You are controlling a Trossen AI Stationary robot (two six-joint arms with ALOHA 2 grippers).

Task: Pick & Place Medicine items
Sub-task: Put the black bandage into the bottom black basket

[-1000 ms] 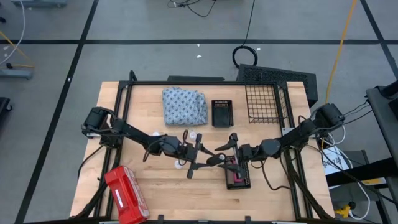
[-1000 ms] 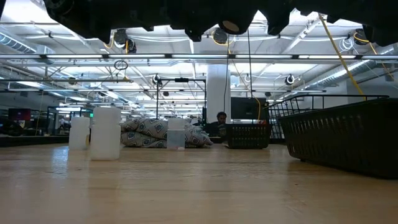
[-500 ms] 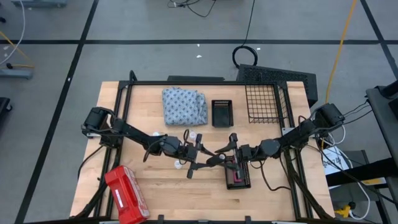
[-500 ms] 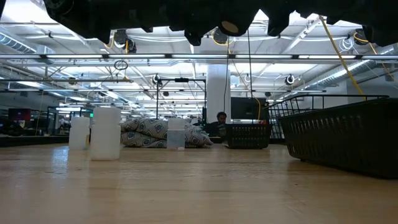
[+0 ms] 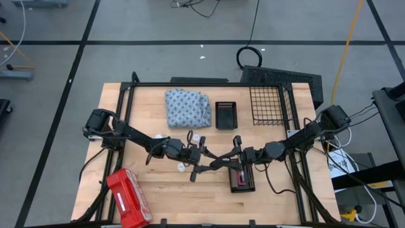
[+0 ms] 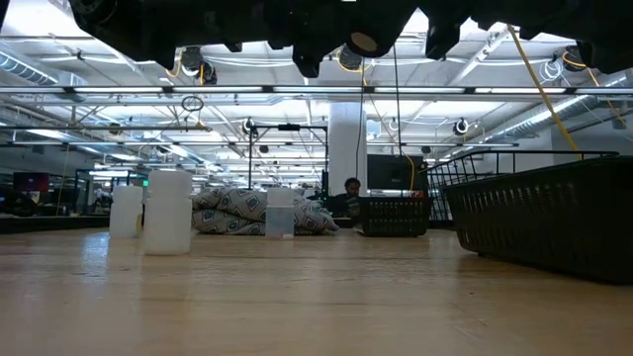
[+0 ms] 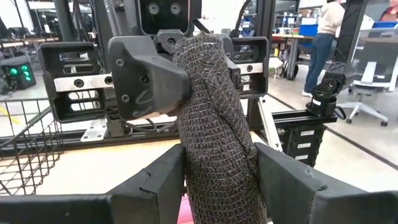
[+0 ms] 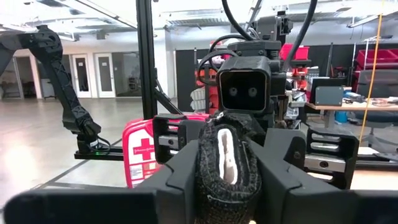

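Setting: wooden table (image 5: 164, 190) inside an open workshop hall.
Brown tube (image 7: 214, 137): a woven roll held between both grippers above mid-table.
Left gripper (image 5: 204, 161): fingers (image 7: 155, 180) closed on one end of the brown tube.
Right gripper (image 5: 221, 157): fingers (image 8: 180, 168) pressing its other end.
Pink-red tube (image 5: 240, 181): lies in a small black basket (image 5: 242, 188) below the right gripper.
White bottles (image 6: 168, 211): standing left of centre.
Patterned cloth (image 5: 187, 106): far side.
Red case (image 5: 128, 197): near-left corner.

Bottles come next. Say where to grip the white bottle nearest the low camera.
Grip the white bottle across the middle of its round body, coming straight down from above. It stands upright and its sides are straight, so the fingers would likely close evenly.
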